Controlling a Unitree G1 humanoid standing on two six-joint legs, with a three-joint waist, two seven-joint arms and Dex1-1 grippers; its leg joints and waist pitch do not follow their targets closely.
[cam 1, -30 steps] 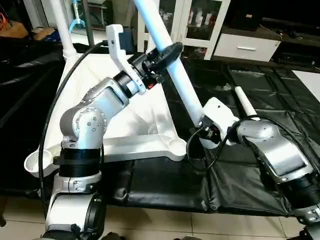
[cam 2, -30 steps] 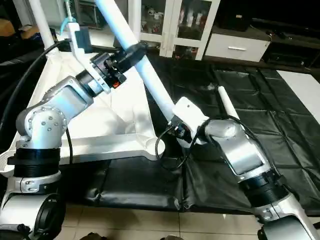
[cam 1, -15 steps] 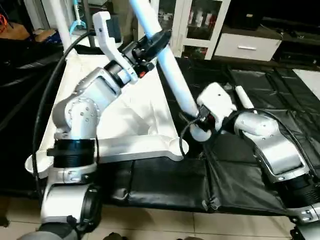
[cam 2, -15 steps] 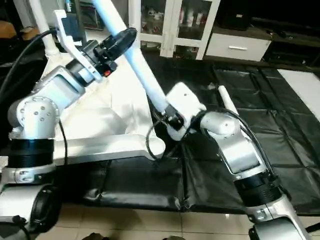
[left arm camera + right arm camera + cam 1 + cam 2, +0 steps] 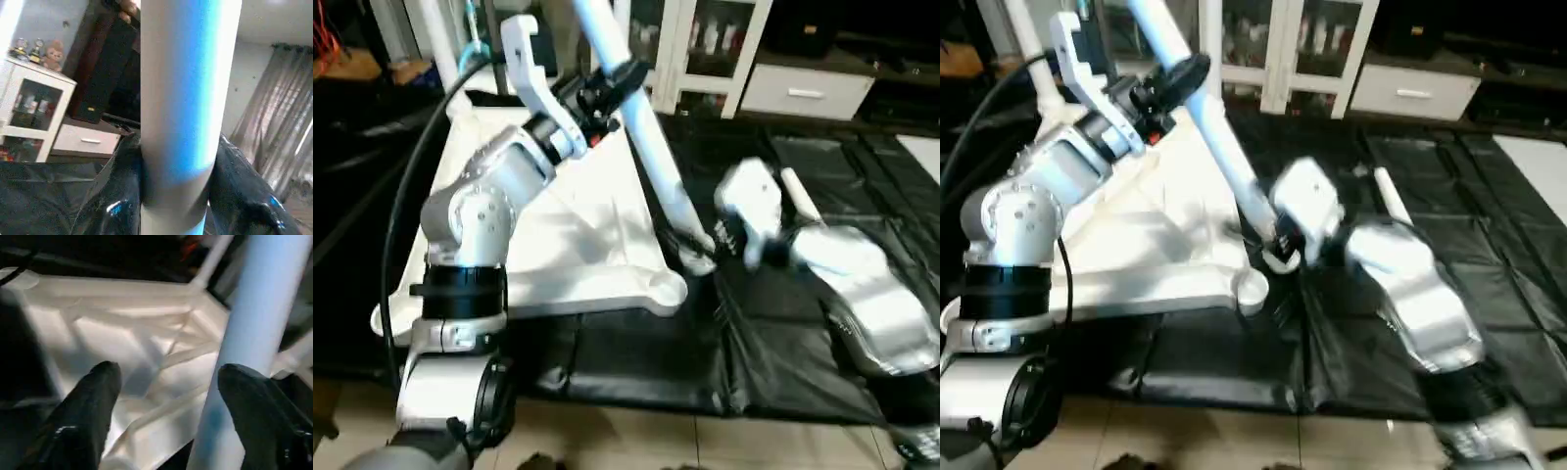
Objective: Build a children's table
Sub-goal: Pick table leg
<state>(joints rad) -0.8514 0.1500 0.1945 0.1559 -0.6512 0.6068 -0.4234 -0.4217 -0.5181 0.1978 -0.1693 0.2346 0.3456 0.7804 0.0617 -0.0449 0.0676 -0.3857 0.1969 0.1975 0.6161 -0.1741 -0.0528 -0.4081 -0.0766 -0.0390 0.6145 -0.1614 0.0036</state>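
Note:
The white tabletop (image 5: 570, 230) lies underside up on the black-covered surface. My left gripper (image 5: 621, 78) is shut high on a long white leg (image 5: 651, 162), which slants down to the right. In the left wrist view that leg (image 5: 181, 98) fills the gap between the black fingers (image 5: 122, 191). The leg's lower end sits just beside the near right corner socket (image 5: 668, 291). My right gripper (image 5: 701, 245) is by that lower end and open. The right wrist view shows its fingers (image 5: 93, 401) wide apart, with the leg (image 5: 259, 323) against one of them.
Another leg (image 5: 799, 196) lies on the black mat (image 5: 783, 333) behind my right arm. A further leg (image 5: 438, 49) stands upright at the tabletop's far left corner. A black cable (image 5: 399, 206) loops over my left arm. White cabinets (image 5: 705, 39) stand at the back.
My right gripper has opened and let go of the leg's lower end. The left arm has swung the leg, bringing its lower end toward the near right socket. The camera has shifted.

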